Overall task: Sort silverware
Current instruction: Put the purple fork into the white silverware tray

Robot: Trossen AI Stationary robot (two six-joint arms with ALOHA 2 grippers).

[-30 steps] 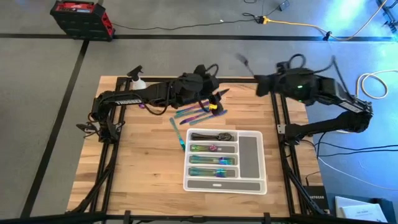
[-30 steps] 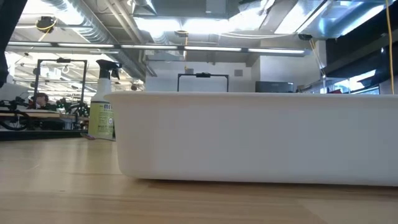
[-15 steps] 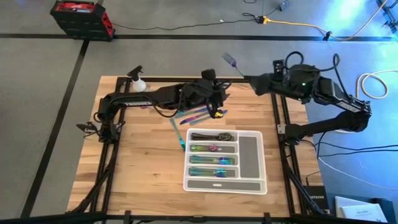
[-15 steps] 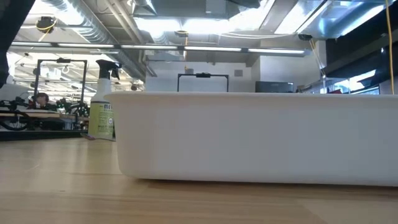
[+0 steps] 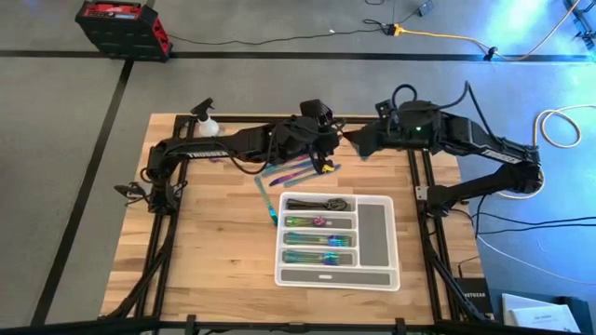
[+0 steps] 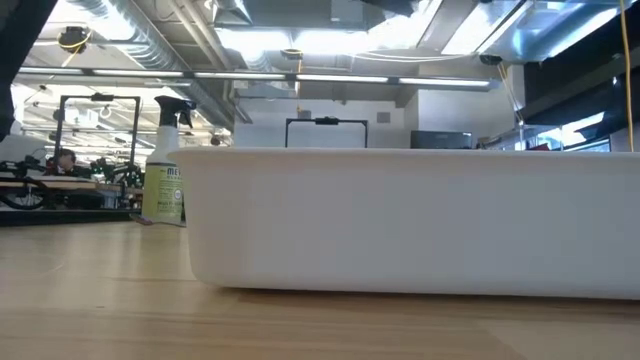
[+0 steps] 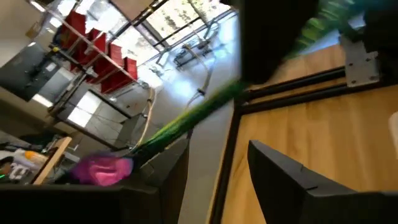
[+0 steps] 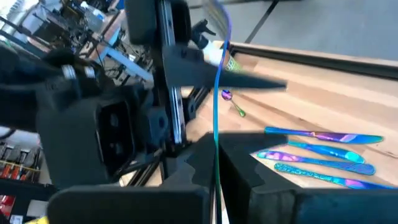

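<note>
My right gripper (image 5: 354, 140) is shut on one slim iridescent piece of silverware (image 8: 215, 93) above the table's far edge. My left gripper (image 5: 331, 147) stands open right in front of it. In the left wrist view that piece (image 7: 186, 124) runs slanting across the open fingers, its wide pink end (image 7: 99, 169) free. Several loose pieces of silverware (image 5: 298, 170) lie flat on the wood below the two grippers. One more (image 5: 267, 200) lies beside the white tray (image 5: 377, 233), whose compartments hold sorted pieces. My right gripper pinches the piece's thin handle (image 8: 216, 177) between its two fingers. The fingers come slanting from the table's right side, and the piece sticks out past them toward my left gripper, clear of the table. My left gripper: I cannot tell whether its finger (image 7: 165, 180) touches the piece.
A spray bottle (image 5: 207, 121) stands at the far left corner, also the bottle (image 6: 165, 180) in the low view. A small purple-green piece (image 8: 231, 102) lies on the wood left of the pile. The tray's white wall (image 6: 400, 220) fills the low view. Bare wood lies at the table's near left.
My right gripper has swung toward the table's left and my left gripper, turning so that the held piece, which pointed out beyond the far edge, now points at the left gripper. My left gripper has rolled about its own line and sunk a little.
</note>
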